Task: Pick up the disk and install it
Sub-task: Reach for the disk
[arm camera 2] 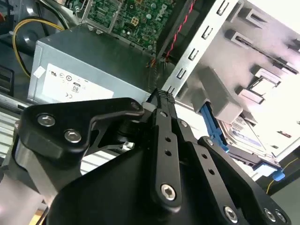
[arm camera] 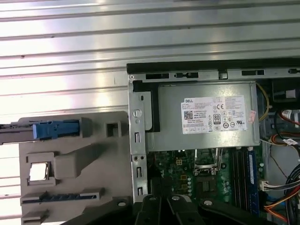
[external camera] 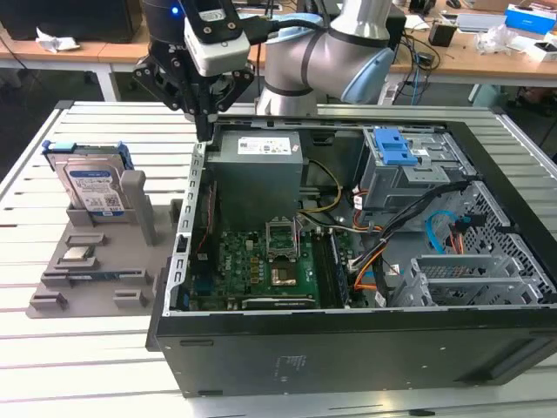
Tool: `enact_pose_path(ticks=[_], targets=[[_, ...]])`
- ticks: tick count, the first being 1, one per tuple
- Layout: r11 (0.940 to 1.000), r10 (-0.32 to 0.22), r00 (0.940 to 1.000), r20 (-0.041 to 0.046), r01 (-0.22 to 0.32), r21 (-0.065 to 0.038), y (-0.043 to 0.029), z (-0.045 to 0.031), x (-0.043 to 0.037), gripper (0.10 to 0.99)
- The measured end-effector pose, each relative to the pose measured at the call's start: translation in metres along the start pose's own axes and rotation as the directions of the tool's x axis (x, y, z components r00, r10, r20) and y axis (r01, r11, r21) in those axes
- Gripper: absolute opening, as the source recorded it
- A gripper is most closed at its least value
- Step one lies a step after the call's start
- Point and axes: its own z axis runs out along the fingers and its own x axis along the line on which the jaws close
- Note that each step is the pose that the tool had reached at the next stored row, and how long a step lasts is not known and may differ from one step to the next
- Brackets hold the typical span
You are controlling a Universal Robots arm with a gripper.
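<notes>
Your tool [external camera: 204, 122] hangs over the back corner of the open computer case [external camera: 348, 353], at 11 o'clock in the exterior view. Its jaws are drawn narrow, with nothing between them. The tips point down just beside the grey power supply [external camera: 257, 174], at the case wall nearest the holder [external camera: 144, 213].

The disk [external camera: 91, 185] stands on edge in that grey holder on the slatted surface [external camera: 78, 357]. It is at 9 o'clock from the case and roughly 8 o'clock from the tool, near it but apart. The second wrist view catches the disk's label and blue rails [arm camera 2: 213, 126] beyond the tool's linkage.

By these pictures, neither of the 2 steps is done: the disk is not yet picked up and not yet installed. The silver drive cage, at 4 o'clock inside the case, looks the likely seat for it. You cannot tell from here whether a bay is free. A small square chip [external camera: 78, 255] lies lower on the same holder, untouched. The whole task is left.
</notes>
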Motion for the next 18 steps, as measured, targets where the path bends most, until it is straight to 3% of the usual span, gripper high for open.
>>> enact_pose_path(ticks=[3, 10, 18], targets=[[1.0000, 0.000, 1.0000, 0.0000, 0.000, 0.000, -0.0007, -0.0003, 0.0098, 0.106], [1.0000, 0.000, 1.0000, 0.0000, 0.000, 0.000, -0.0017, -0.0006, 0.0238, 0.106], [1.0000, 0.000, 1.0000, 0.0000, 0.000, 0.000, -0.0025, -0.0009, 0.0341, 0.106]])
